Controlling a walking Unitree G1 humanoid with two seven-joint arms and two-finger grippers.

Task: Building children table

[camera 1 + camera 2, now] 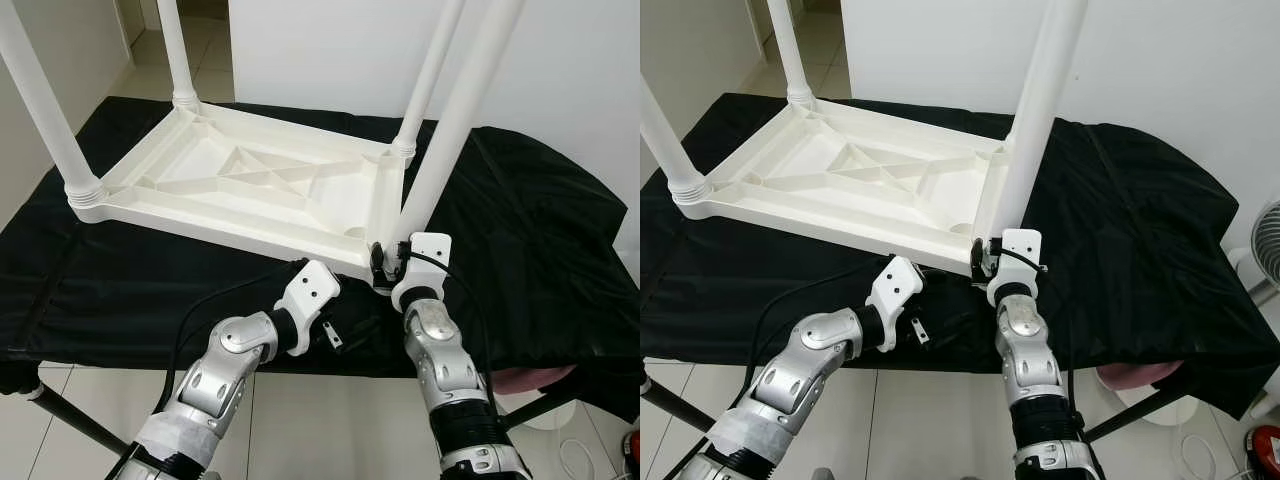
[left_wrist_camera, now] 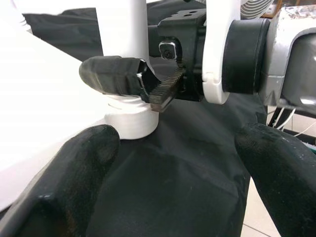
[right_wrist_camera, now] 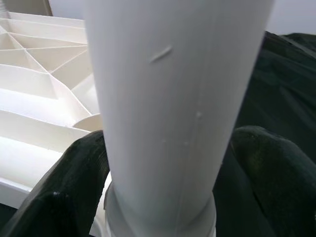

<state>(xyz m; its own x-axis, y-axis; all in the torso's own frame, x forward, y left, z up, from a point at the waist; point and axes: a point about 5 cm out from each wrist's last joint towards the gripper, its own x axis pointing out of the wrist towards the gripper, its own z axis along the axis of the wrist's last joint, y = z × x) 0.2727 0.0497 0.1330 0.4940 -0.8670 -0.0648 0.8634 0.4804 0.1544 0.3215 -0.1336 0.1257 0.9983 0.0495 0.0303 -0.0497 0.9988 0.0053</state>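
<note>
On the black cloth [image 1: 540, 220]: I see the white table top [image 1: 240, 180] lying upside down, its legs pointing up.
Near corner: the fourth leg [image 1: 450, 130] stands in its socket at the corner closest to me.
Right gripper [image 1: 388, 262]: my fingers [image 3: 74, 187] sit on both sides of that leg's base, open around it.
Left gripper [image 1: 340, 325]: held low just beside the right one, fingers [image 2: 74, 192] spread apart with nothing between them, short of the leg.
</note>
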